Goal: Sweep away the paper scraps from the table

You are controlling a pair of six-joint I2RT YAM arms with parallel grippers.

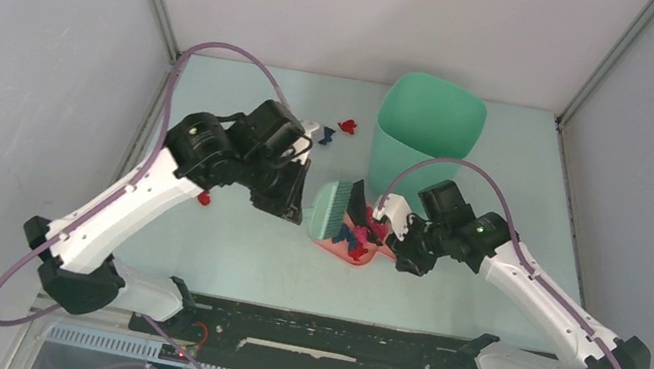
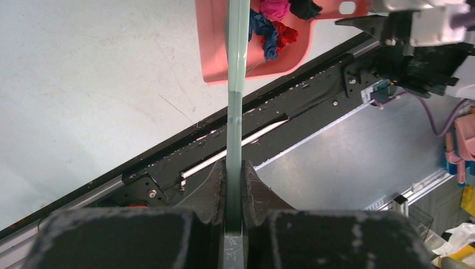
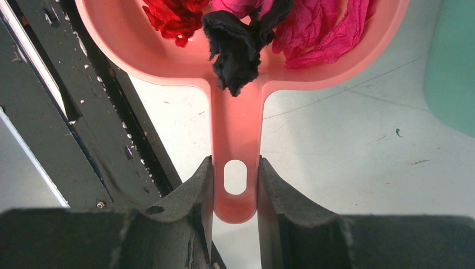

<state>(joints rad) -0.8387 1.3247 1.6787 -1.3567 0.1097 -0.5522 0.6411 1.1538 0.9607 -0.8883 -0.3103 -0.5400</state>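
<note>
Several red, magenta, blue and black paper scraps point(image 1: 350, 236) lie heaped in the pink dustpan point(image 1: 355, 257) near the middle of the table point(image 1: 239, 255). My right gripper point(image 3: 235, 185) is shut on the dustpan's handle point(image 3: 235, 129), seen from above point(image 1: 391, 240) just right of the pan. My left gripper point(image 2: 234, 179) is shut on the green hand brush's flat handle point(image 2: 236, 84); the brush head point(image 1: 335, 206) stands at the pan's left side. Loose scraps remain on the table: a red one point(image 1: 204, 198) under my left arm, a red one point(image 1: 347, 126) and a blue one point(image 1: 325, 139) at the back.
A tall mint-green bin point(image 1: 426, 131) stands at the back, just behind the dustpan and my right gripper. The black metal rail point(image 1: 327, 332) runs along the table's near edge. Grey walls close in the left, right and back sides.
</note>
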